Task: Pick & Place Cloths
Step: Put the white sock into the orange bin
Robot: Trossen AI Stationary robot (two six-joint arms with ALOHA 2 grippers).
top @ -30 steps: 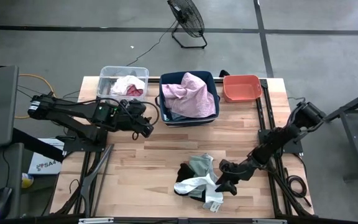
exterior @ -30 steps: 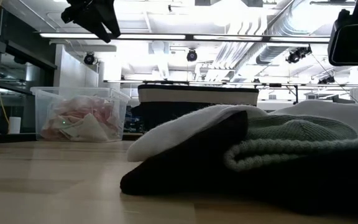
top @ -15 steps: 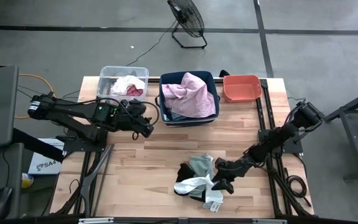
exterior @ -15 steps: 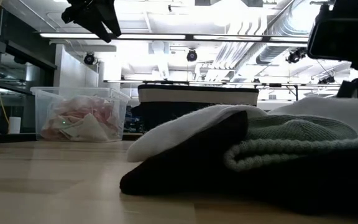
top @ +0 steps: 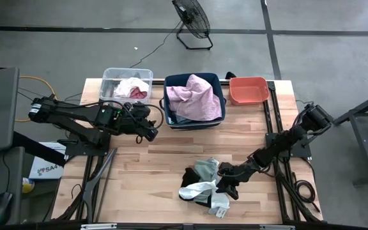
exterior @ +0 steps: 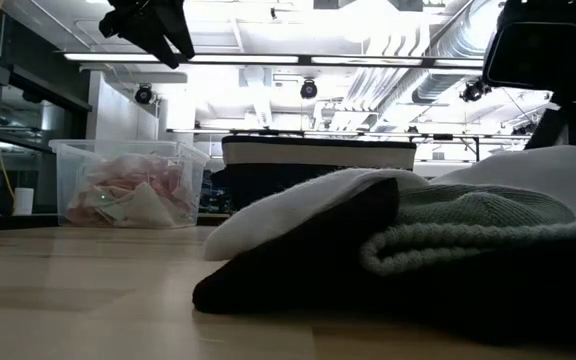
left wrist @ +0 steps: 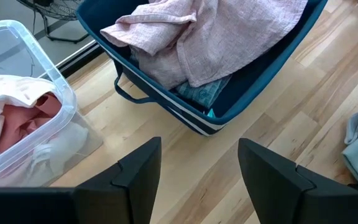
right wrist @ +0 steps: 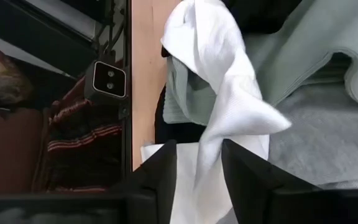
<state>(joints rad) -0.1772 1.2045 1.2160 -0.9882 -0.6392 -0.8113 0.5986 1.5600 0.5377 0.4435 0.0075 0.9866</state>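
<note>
A pile of cloths (top: 203, 184) lies near the table's near edge: white, grey-green and black pieces, the white one (right wrist: 219, 93) twisted on top. My right gripper (top: 226, 186) is at the pile's right side, open, low over it, its fingers standing on either side of a strip of the white cloth (right wrist: 199, 177). My left gripper (top: 153, 132) hangs open above the table in front of the clear bin (top: 126, 83), holding nothing. The low view shows the pile (exterior: 418, 250) close up and the left gripper (exterior: 153, 25) high above. My right gripper has a strip of the white cloth (right wrist: 199, 162) running between its two fingers (right wrist: 166, 180), coming at the pile from the table's right. Whether the fingers touch the cloth, I cannot tell. The cloth lies on the pile.
Along the far edge stand a clear bin with white and pink cloths, a navy bin (top: 193, 99) heaped with a light pink cloth, and a coral bin (top: 248, 90). Bare wood lies between the bins and the pile. A fan (top: 192, 19) stands on the floor beyond.
My right gripper has moved toward the table's left, from beside the pile onto its right side, and the white cloth now sits between its fingers. The pile has kept its place. The left arm has stayed still.
</note>
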